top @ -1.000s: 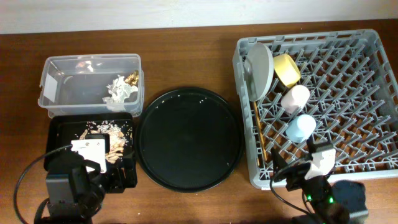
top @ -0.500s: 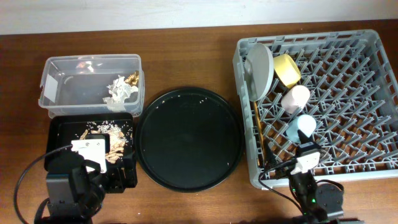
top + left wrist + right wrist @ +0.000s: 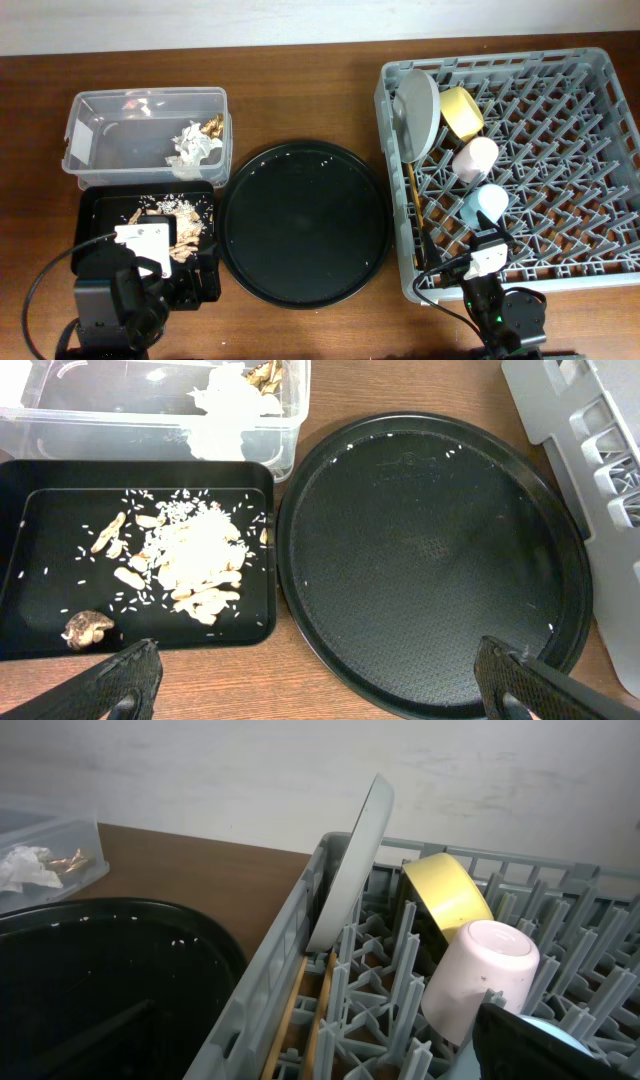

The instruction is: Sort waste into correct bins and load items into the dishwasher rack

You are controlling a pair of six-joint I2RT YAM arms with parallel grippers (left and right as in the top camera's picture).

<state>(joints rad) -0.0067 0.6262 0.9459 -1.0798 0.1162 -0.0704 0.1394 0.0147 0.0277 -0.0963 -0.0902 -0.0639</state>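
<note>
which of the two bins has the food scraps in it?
The shallow black tray: tan scraps lie scattered across its floor. The clear tub behind it holds the tissue and gold foil instead.

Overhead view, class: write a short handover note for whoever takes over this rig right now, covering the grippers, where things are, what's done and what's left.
Left gripper: open, empty, near the black tray.
Right gripper: at the rack's near edge; open.
Tissue and foil wrapper are in the clear tub; food scraps are in the black tray.
Plate, yellow bowl, pink cup, blue cup and chopsticks are in the rack.
Done: sorting and loading, as far as seen.
Left: probably only pulling both arms back.
</note>
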